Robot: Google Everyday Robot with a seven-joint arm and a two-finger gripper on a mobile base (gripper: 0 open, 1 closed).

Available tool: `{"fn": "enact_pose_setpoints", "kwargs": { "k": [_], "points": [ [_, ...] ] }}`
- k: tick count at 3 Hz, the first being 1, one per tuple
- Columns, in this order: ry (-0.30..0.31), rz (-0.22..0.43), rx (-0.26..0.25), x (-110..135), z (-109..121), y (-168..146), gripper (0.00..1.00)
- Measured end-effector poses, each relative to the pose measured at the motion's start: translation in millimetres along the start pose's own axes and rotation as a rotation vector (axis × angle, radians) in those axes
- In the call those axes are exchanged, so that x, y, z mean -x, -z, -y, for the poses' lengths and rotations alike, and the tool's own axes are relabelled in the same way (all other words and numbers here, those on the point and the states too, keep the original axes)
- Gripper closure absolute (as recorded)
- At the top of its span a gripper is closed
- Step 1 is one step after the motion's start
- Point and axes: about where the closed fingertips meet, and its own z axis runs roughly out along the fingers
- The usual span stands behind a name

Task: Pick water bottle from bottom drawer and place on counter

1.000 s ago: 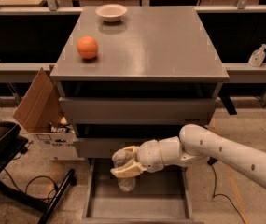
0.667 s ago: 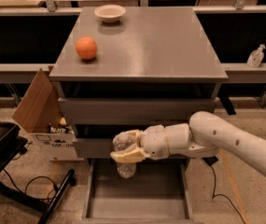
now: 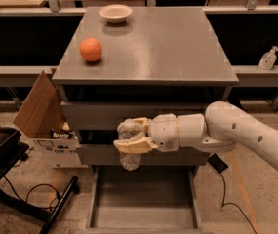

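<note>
My gripper [image 3: 130,136] is shut on the water bottle [image 3: 129,156], a clear plastic bottle held upright in front of the middle drawer front, above the open bottom drawer [image 3: 143,221]. The bottle's lower end sticks out below my fingers [image 3: 129,146]. The white arm reaches in from the right. The bottom drawer is pulled out toward the camera and nothing shows inside it. The grey counter [image 3: 168,48] lies above and behind my gripper.
An orange ball [image 3: 90,49] sits at the counter's left and a white bowl [image 3: 115,12] at its far edge. A cardboard box [image 3: 41,112] leans left of the cabinet. Pump-top dispensers [image 3: 269,58] stand on a shelf at right. Cables lie on the floor.
My gripper has risen with the water bottle from just above the bottom drawer to the height of the middle drawer front, and has moved slightly left.
</note>
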Motion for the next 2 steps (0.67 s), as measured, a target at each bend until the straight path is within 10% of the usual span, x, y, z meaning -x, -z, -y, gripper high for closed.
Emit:
{"fn": "enact_pose_setpoints", "kwargs": {
  "k": [2],
  "points": [
    [-0.065, 0.088, -0.081, 103.1, 25.0, 56.4, 1.00]
  ]
}}
